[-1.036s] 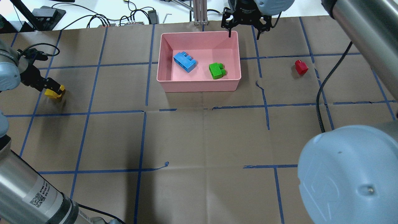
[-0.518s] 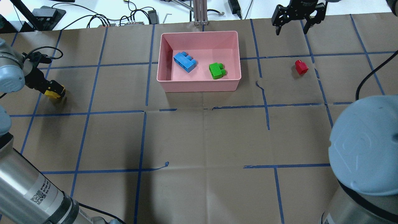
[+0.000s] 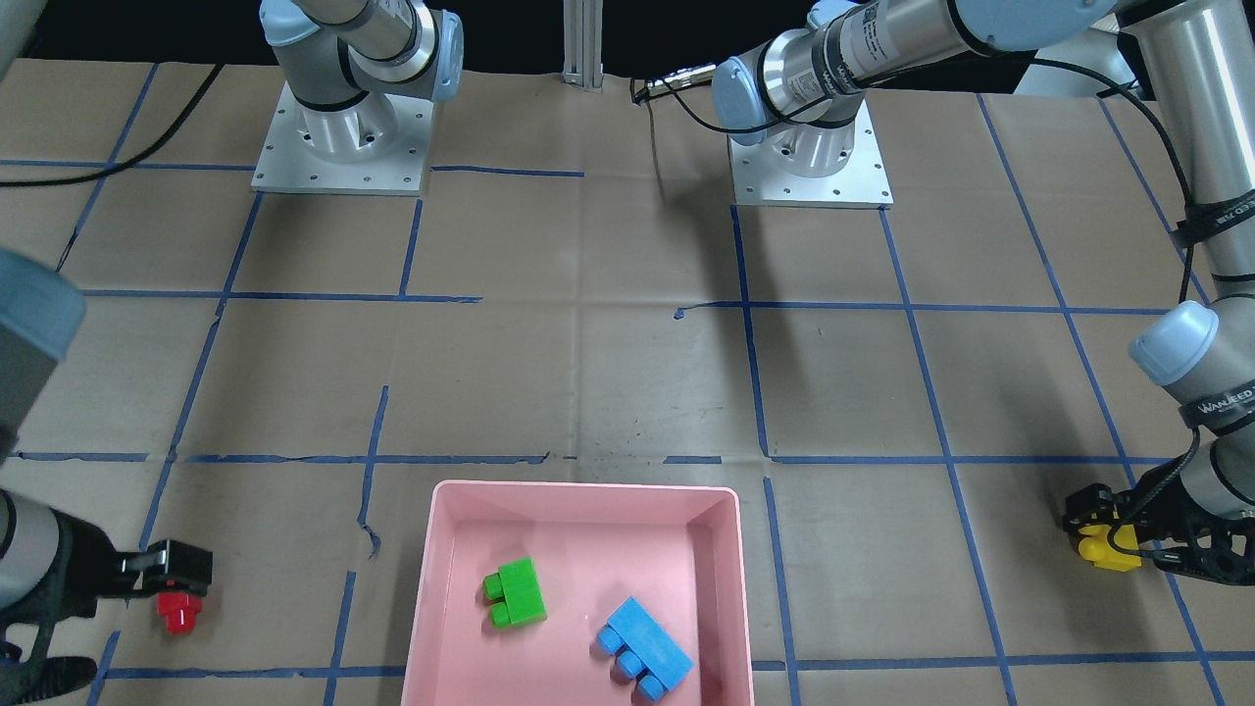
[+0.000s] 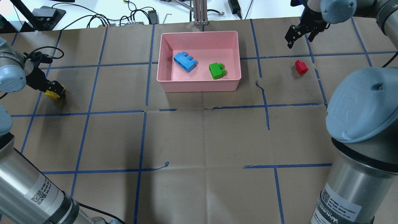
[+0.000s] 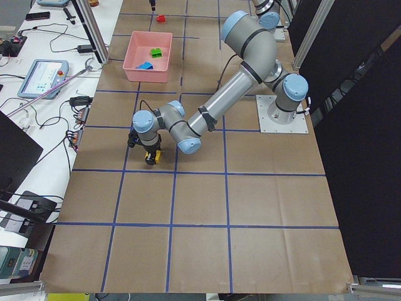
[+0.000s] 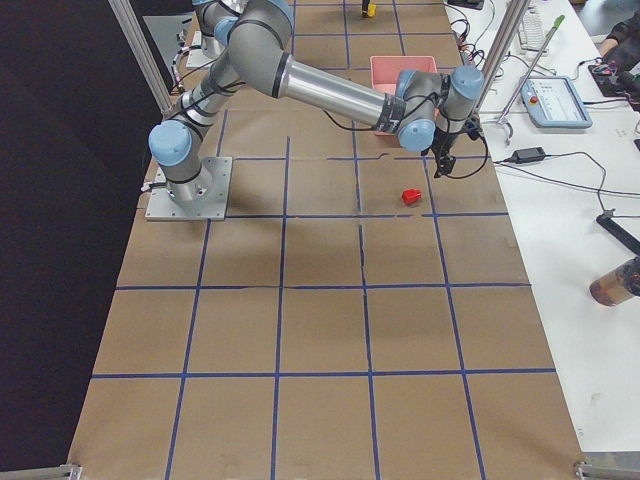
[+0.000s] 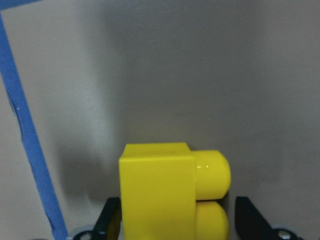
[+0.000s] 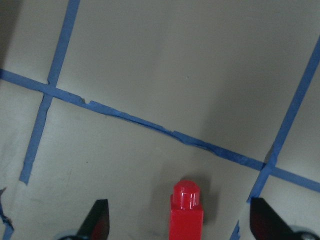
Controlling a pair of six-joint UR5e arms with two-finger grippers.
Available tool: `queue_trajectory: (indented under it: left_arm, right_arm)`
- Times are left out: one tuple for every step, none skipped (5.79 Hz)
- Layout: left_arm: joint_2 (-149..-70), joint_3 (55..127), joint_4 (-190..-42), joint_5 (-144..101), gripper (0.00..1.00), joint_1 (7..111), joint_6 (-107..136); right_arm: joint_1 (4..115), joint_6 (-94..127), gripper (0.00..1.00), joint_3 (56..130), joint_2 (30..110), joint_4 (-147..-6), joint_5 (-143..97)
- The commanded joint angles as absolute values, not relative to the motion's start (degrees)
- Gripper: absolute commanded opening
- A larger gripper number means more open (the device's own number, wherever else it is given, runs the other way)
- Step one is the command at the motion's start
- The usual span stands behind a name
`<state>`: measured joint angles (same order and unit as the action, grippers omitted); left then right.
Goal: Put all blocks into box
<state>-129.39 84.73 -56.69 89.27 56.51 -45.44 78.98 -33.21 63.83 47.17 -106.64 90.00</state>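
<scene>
In the left wrist view the lower edge cuts off the bottom of the yellow block (image 7: 156, 190). Only the tips of the jaws of the left gripper (image 7: 178, 220) show beside it, and whether they press on it cannot be told. The right wrist view crops the base of the red block (image 8: 187, 215). The front view's lower edge cuts off the near wall of the pink box (image 3: 424, 588).

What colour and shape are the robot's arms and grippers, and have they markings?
Both arms are silver tubes with rounded blue-grey joint caps. The left arm bears a QR-code label; the right arm a printed label. The left gripper and right gripper are black, with black cables.
</scene>
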Motion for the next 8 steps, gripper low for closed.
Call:
queue_trajectory:
  left_arm:
    - [-129.1, 84.7, -56.7, 89.2, 0.37, 56.8, -45.4]
    - [-128.5, 84.6, -56.7, 89.2, 0.15, 57.2, -44.0]
    - [-126.1, 84.6, -57.0, 83.6, 0.07, 59.1, -36.1]
    - [-123.7, 84.6, -57.6, 80.5, 0.06, 61.8, -26.0]
    - [-121.2, 84.4, -57.6, 80.2, 0.06, 67.4, -16.0]
    - [-120.2, 82.6, -57.5, 79.5, 0.06, 73.7, -3.6]
    - [-120.1, 79.6, -57.4, 79.1, 0.06, 80.1, 7.9]
    - [-121.1, 75.5, -57.0, 79.2, 0.08, 86.9, 20.5]
  right_arm:
    - [78.2, -41.0, 1.00, 64.1, 43.7, -109.9, 90.2]
    - [77.1, -41.5, 1.00, 64.5, 42.8, -109.7, 90.6]
    - [76.9, -38.8, 1.00, 66.3, 42.7, -109.7, 90.9]
    - [76.9, -37.2, 1.00, 67.8, 42.8, -109.7, 91.0]
    - [76.8, -37.0, 1.00, 68.0, 42.9, -109.6, 91.1]
    - [76.8, -34.8, 0.97, 67.9, 43.2, -109.3, 91.0]
    - [76.8, -33.8, 0.85, 67.9, 43.6, -109.3, 91.1]
    - [76.8, -33.8, 0.68, 67.9, 44.0, -109.0, 91.1]
